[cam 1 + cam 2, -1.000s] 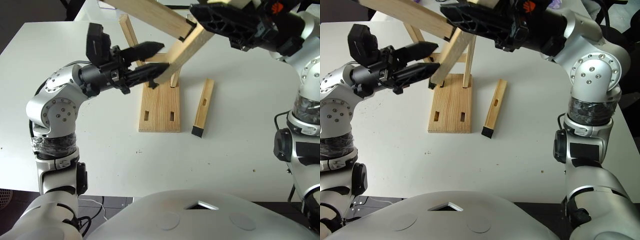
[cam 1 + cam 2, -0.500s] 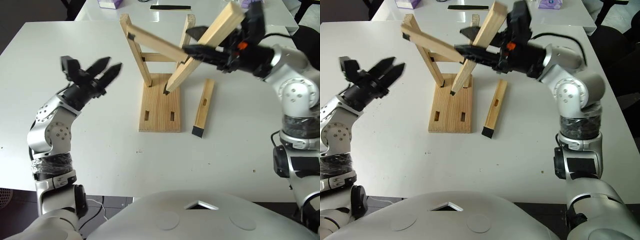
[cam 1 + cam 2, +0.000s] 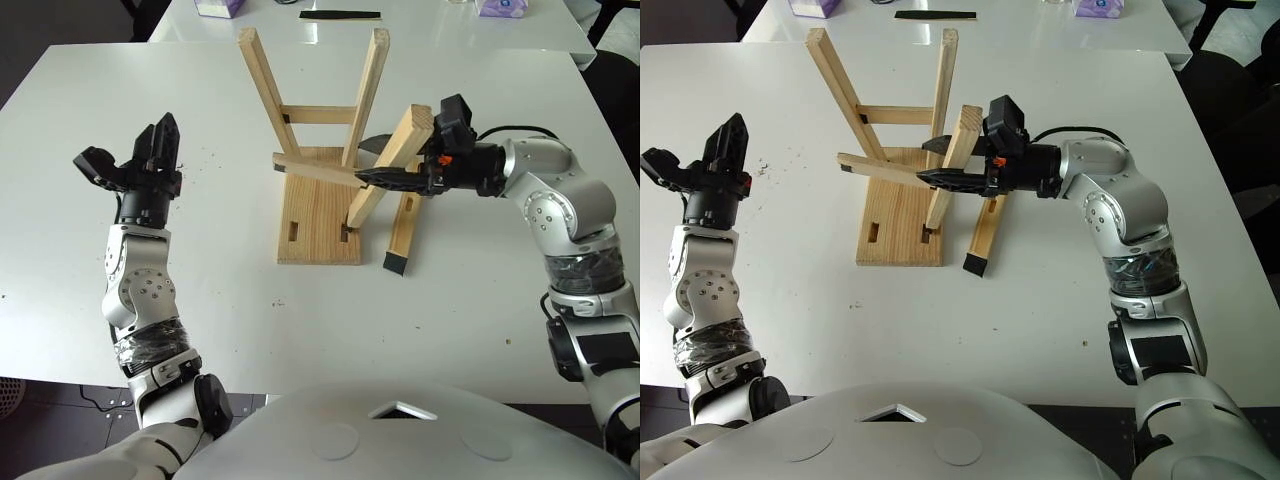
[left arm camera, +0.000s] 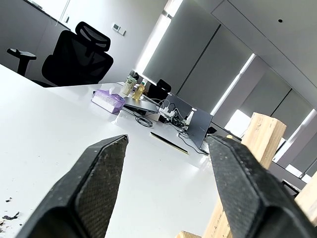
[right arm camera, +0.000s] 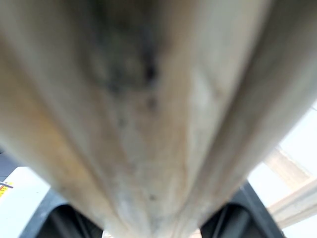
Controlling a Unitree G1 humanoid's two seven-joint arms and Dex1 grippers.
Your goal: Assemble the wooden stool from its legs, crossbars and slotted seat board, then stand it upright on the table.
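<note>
The seat board (image 3: 318,215) lies flat on the table (image 3: 480,300). Two joined legs (image 3: 262,95) stand in its far slots. Above the board's right edge, the right gripper (image 3: 372,162) clamps a tilted leg (image 3: 402,140), lower end at the near right slot. A loose leg (image 3: 405,235) lies just right. Well left of the board, the left gripper (image 3: 158,140) is raised, part open and holding nothing.

Right end effector (image 3: 378,177) grips tilted leg (image 3: 404,137) on seat board (image 3: 318,215).
</note>
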